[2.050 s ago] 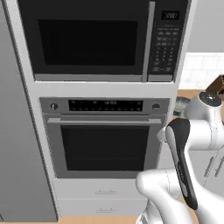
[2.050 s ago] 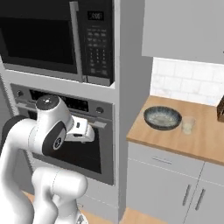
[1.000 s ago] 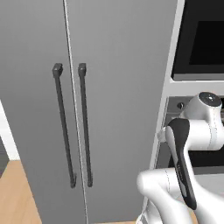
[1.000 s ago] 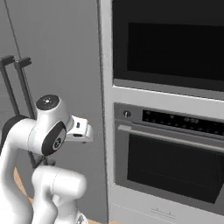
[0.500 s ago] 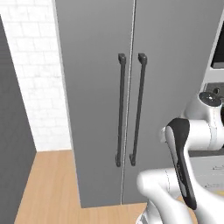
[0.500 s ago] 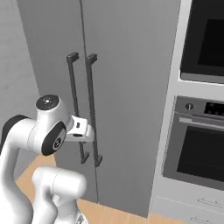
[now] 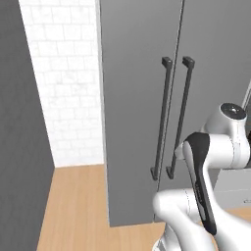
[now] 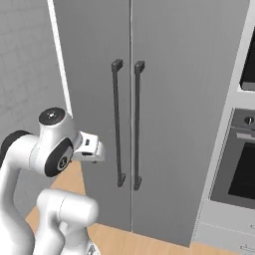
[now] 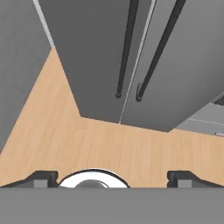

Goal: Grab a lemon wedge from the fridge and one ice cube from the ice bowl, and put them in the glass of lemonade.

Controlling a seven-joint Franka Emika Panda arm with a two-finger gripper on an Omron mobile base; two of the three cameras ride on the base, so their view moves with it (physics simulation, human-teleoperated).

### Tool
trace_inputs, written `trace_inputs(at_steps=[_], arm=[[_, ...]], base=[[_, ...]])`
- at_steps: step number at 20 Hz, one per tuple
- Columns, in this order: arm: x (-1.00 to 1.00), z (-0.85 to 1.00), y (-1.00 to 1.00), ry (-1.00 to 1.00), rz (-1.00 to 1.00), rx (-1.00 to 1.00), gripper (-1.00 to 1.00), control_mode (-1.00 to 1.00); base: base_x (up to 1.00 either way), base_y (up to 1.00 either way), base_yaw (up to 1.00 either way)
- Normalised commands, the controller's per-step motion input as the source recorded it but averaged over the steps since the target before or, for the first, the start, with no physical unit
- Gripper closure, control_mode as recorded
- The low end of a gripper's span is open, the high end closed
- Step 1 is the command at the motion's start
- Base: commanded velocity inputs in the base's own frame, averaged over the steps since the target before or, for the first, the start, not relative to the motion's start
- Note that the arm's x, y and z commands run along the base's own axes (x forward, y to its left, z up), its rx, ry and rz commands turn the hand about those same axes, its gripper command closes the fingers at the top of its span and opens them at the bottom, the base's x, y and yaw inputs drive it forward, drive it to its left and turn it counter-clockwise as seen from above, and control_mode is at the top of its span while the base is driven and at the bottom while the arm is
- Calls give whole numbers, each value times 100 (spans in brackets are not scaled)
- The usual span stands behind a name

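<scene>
No text, label, brand, number or sign can be read anywhere. The fridge [image 7: 142,98] doors are plain grey metal with no badge or lettering. The oven [image 8: 238,164] front at the edge of the right base view carries nothing legible.
</scene>
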Motion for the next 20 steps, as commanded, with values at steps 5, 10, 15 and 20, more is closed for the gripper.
trace_inputs(at_steps=[5, 10, 15, 20], arm=[[0, 0, 0, 0, 0, 0, -100, 100], [0, 0, 0, 0, 0, 0, -100, 100], [0, 0, 0, 0, 0, 0, -100, 100], [0, 0, 0, 0, 0, 0, -100, 100]], base=[[-34, -58, 0], [-24, -34, 0], [-24, 25, -3], [-1, 42, -8]])
